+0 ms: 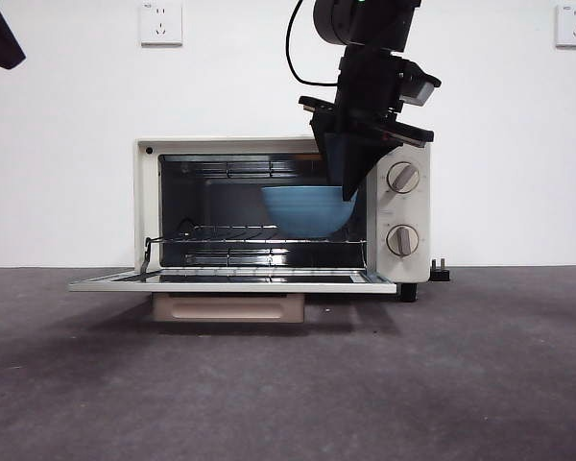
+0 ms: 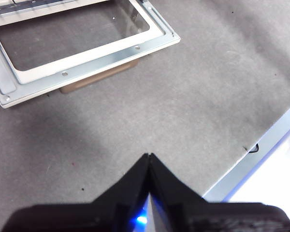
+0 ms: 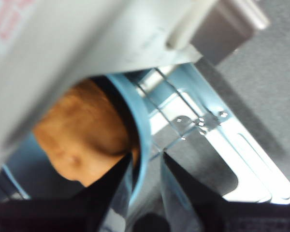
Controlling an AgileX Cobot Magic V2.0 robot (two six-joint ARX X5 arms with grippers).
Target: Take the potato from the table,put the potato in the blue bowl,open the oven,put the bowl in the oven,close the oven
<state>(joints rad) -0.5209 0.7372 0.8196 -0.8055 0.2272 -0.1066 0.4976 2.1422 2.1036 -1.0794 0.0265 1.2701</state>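
The oven (image 1: 146, 211) stands with its door (image 1: 230, 281) folded down flat. The blue bowl (image 1: 302, 206) is inside the cavity, on the side nearer the knobs and low over the wire rack (image 1: 221, 233). My right gripper (image 1: 346, 192) reaches in from above and is part open around the bowl's rim. In the right wrist view the rim (image 3: 140, 125) runs between the jaws of the right gripper (image 3: 146, 162), and the orange-tan potato (image 3: 84, 140) lies in the bowl. My left gripper (image 2: 149, 157) is shut on nothing, high over the table (image 2: 193, 96) in front of the door (image 2: 87, 53).
The beige handle (image 1: 228, 307) hangs under the open door's front edge. Two knobs (image 1: 403, 178) sit on the oven's right panel, close to the right arm. A black plug (image 1: 441, 271) lies beside the oven. The table's metal edge (image 2: 266, 145) shows near the left gripper.
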